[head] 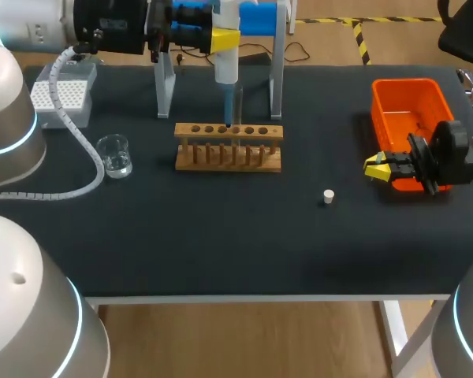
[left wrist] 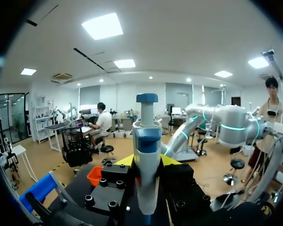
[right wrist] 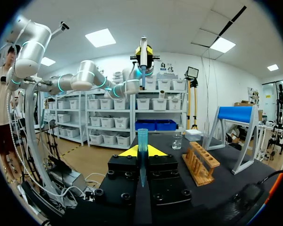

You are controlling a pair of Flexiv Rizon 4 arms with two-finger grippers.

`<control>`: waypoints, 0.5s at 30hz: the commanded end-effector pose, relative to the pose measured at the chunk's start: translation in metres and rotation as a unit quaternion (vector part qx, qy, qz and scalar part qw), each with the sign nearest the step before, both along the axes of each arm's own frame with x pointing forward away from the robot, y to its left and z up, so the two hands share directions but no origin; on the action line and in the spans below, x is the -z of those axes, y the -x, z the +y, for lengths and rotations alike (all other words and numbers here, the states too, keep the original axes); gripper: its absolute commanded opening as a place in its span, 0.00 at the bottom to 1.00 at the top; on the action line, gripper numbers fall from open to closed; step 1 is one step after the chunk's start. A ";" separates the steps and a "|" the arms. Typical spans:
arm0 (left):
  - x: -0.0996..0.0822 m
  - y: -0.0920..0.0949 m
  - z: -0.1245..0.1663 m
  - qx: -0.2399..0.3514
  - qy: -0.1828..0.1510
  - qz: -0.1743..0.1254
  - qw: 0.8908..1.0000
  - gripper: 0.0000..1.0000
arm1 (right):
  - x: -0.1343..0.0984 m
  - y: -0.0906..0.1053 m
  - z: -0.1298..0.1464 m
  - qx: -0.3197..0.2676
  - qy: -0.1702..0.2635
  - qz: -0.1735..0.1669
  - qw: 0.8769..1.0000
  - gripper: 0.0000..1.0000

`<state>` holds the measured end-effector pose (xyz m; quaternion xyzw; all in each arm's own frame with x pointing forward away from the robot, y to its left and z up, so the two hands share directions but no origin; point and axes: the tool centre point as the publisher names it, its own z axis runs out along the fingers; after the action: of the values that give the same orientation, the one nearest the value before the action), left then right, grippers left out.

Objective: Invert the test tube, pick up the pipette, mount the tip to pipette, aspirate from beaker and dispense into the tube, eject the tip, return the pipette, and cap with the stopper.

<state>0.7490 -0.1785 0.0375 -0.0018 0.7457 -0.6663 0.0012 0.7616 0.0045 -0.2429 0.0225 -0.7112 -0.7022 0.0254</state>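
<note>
My left gripper [head: 225,38] is shut on the white and blue pipette [head: 226,55], which hangs upright over the wooden rack [head: 229,147]. The pipette's bluish lower end is high above the clear test tube [head: 238,106] standing in the rack. In the left wrist view the pipette [left wrist: 146,160] fills the gap between the fingers. My right gripper [head: 376,167] is held well above the table beside the orange bin [head: 410,110]. It is shut, and a small translucent blue tip [right wrist: 142,150] sits between its fingers. The white stopper [head: 328,196] lies on the mat in front of it.
A glass beaker [head: 114,155] with liquid stands left of the rack. The white tip box [head: 61,93] is at the back left, with a cable hose [head: 79,142] draped past it. A blue-topped pipette stand [head: 276,71] rises behind the rack.
</note>
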 end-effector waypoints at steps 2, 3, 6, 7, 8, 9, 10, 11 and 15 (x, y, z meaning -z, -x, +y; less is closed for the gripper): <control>-0.001 0.000 0.001 0.001 -0.001 0.000 1.000 0.00 | 0.000 0.001 0.000 0.000 0.000 0.000 1.000 0.00; -0.001 0.000 0.001 0.001 -0.001 0.000 1.000 0.00 | 0.000 0.001 0.000 0.000 0.000 0.000 1.000 0.00; -0.001 0.000 0.001 0.001 -0.001 0.000 1.000 0.00 | 0.000 0.001 0.000 0.000 0.000 0.000 1.000 0.00; -0.001 0.000 0.001 0.001 -0.001 0.000 1.000 0.00 | 0.000 0.001 0.000 0.000 0.000 0.000 1.000 0.00; -0.001 0.000 0.001 0.001 -0.001 0.000 1.000 0.00 | 0.000 0.001 0.000 0.000 0.000 0.000 1.000 0.00; -0.001 0.000 0.001 0.001 -0.001 0.000 1.000 0.00 | 0.000 0.001 0.000 0.000 0.000 0.000 1.000 0.00; -0.001 0.000 0.001 0.001 -0.001 0.000 1.000 0.00 | 0.000 0.001 0.000 0.000 0.000 0.000 1.000 0.00; -0.001 0.000 0.001 0.001 -0.001 0.000 1.000 0.00 | 0.000 0.001 0.000 0.000 0.000 0.000 1.000 0.00; -0.001 0.000 0.001 0.001 -0.001 0.000 1.000 0.00 | 0.000 0.000 0.003 -0.002 0.000 0.000 1.000 0.00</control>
<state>0.7489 -0.1785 0.0375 -0.0018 0.7457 -0.6662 0.0012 0.7612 0.0049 -0.2428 0.0231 -0.7111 -0.7023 0.0259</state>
